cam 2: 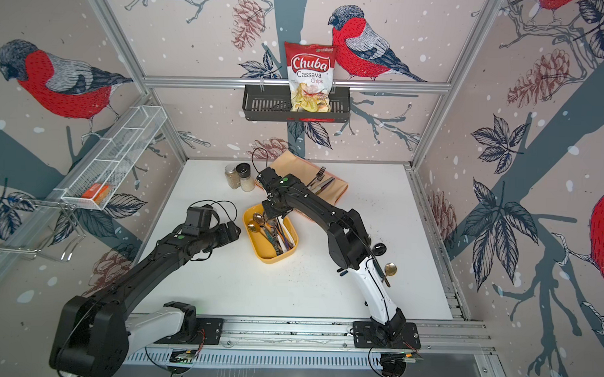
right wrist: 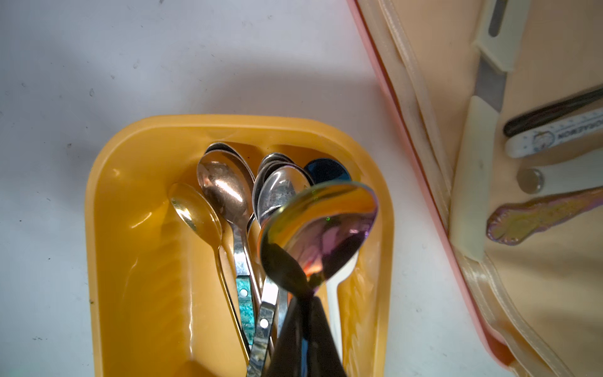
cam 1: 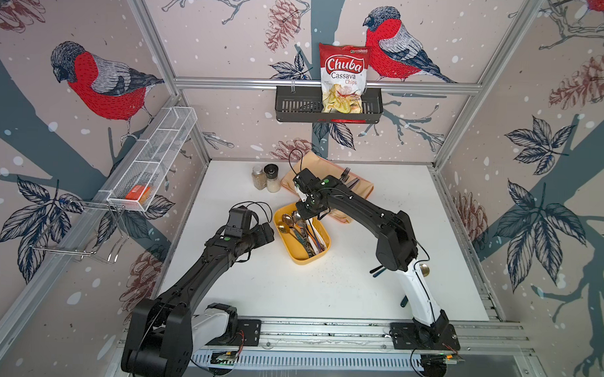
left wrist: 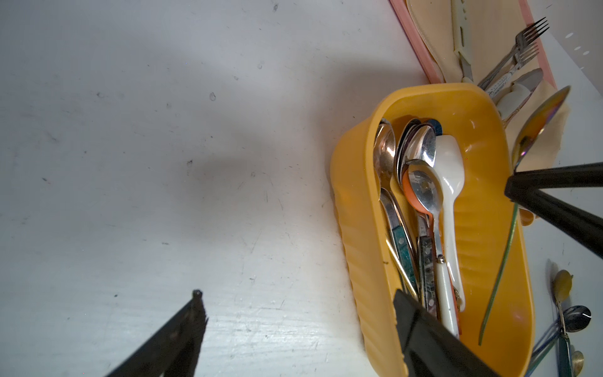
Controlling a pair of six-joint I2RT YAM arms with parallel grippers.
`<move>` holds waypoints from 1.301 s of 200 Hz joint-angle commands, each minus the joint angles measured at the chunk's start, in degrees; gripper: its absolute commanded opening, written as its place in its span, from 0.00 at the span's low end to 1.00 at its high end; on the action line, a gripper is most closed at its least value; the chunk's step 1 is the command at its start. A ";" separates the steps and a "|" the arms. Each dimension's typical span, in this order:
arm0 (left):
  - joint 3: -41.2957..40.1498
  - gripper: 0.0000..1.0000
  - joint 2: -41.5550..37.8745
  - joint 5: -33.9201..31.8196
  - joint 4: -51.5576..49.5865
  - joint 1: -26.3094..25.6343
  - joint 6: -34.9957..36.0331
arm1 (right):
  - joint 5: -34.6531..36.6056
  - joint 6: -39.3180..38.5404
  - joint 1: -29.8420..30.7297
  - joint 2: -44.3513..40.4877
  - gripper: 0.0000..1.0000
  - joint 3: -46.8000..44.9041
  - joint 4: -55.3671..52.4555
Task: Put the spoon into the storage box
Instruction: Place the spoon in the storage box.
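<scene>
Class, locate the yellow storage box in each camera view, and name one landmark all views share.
Both top views: storage box central on the white table.
Left wrist: storage box lengthwise, peach mat beyond it.
Right wrist: storage box under the held spoon.
Shared landmark: the peach mat.

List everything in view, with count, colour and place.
storage box: one, yellow, mid-table
held spoon: one, iridescent, over the box
spoons in box: several, silver, gold, white, blue
loose spoons: at least three, gold and dark, table by right arm
placemat: one, beige, table's back
forks and knives: several, silver, on placemat
shakers: two, clear, beside placemat
chips bag: one, red-white, in shelf basket
shelf basket: one, black, back wall
mesh basket: one, white, left wall
orange box: one, in mesh basket
left gripper: open, black, beside box
right gripper: shut on held spoon
</scene>
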 commanded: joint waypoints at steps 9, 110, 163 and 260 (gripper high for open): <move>-0.02 0.92 -0.13 0.09 0.68 0.07 0.51 | -0.82 -1.69 0.34 1.34 0.00 -0.10 -0.26; 0.41 0.92 -0.22 0.49 -0.07 0.10 1.07 | -2.87 -0.45 0.79 5.20 0.07 0.21 -0.36; 0.72 0.92 -0.41 1.05 -0.08 0.05 2.03 | -2.51 -0.18 0.75 5.33 0.21 1.03 -0.71; 6.40 0.91 2.92 0.32 0.10 -5.49 6.55 | 1.92 9.24 -4.59 -6.65 0.33 -2.63 -2.49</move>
